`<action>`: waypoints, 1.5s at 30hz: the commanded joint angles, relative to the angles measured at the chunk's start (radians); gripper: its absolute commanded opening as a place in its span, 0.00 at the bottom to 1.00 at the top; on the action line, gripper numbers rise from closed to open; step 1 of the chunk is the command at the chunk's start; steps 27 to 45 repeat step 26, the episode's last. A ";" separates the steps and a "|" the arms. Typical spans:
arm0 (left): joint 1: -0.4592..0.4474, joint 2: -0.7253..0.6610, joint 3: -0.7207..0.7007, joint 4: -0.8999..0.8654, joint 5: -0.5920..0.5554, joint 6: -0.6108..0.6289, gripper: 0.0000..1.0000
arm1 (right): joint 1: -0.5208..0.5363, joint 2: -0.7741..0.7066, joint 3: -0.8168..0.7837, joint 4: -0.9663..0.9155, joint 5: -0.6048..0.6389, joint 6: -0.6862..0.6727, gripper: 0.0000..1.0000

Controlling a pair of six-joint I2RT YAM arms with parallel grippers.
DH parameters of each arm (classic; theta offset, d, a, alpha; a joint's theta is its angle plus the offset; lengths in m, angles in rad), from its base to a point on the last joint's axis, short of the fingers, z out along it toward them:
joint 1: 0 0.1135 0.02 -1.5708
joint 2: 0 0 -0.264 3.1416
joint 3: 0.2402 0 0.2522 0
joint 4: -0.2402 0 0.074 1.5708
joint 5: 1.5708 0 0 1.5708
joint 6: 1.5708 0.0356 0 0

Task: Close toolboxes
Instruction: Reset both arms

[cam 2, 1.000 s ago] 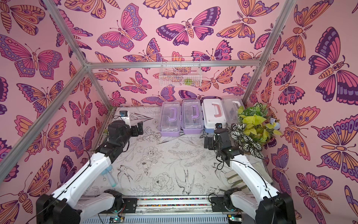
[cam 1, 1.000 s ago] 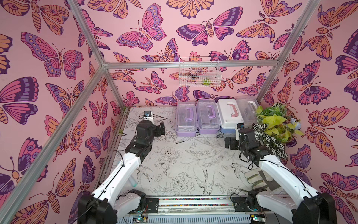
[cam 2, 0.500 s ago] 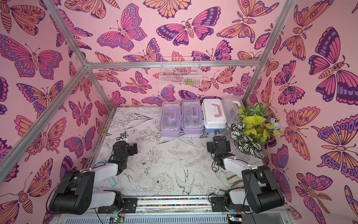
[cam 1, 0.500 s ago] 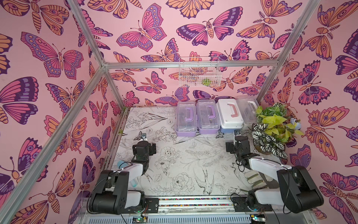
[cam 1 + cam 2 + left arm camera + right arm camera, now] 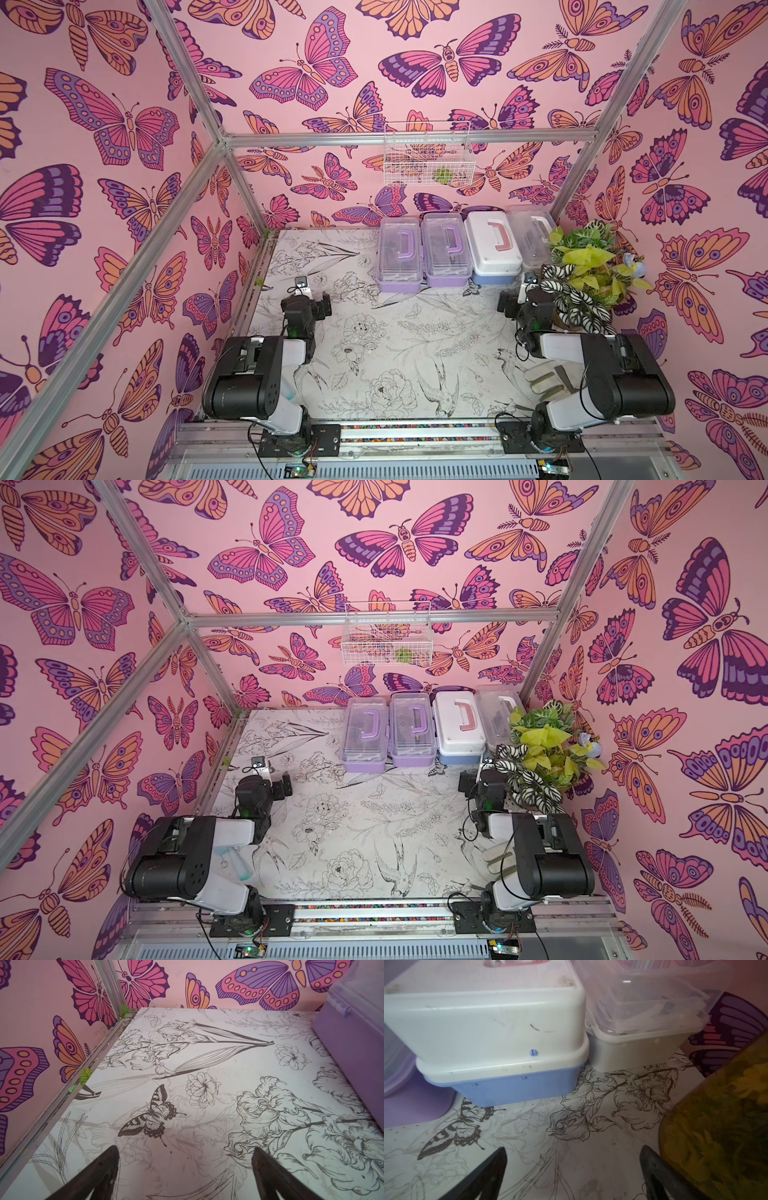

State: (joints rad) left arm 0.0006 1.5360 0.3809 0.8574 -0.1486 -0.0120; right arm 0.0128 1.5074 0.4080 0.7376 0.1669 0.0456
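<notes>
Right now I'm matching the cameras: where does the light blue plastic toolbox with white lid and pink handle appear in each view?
In a top view: light blue toolbox, third from left in the back row.
In a top view: likewise.
Left wrist: not in it.
Right wrist: close ahead.
Shared landmark: white box with clear lid, right beside it.

The middle of the table is wide open. At the back, 4 toolboxes stand packed side by side with hardly any gap between them. The back left corner is bare too. A leafy plant fills the back right corner, just beside the white toolbox and the right gripper. A wire basket hangs on the wall above the boxes.
</notes>
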 commanded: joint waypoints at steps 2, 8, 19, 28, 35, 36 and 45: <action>0.005 0.007 -0.016 0.050 0.023 -0.006 0.99 | -0.001 -0.004 -0.008 0.072 -0.049 0.015 0.99; 0.005 0.007 -0.019 0.056 0.018 -0.005 0.99 | -0.001 -0.006 -0.006 0.069 -0.049 0.015 0.99; 0.004 0.007 -0.019 0.055 0.018 -0.005 0.99 | 0.000 0.004 0.008 0.051 -0.054 0.011 0.99; 0.003 0.006 -0.019 0.056 0.018 -0.005 0.99 | 0.000 -0.006 -0.003 0.061 -0.052 0.012 0.99; 0.003 0.006 -0.019 0.056 0.018 -0.005 0.99 | 0.000 -0.006 -0.003 0.061 -0.052 0.012 0.99; 0.003 0.006 -0.019 0.056 0.018 -0.005 0.99 | 0.000 -0.006 -0.003 0.061 -0.052 0.012 0.99; 0.003 0.006 -0.019 0.056 0.018 -0.005 0.99 | 0.000 -0.006 -0.003 0.061 -0.052 0.012 0.99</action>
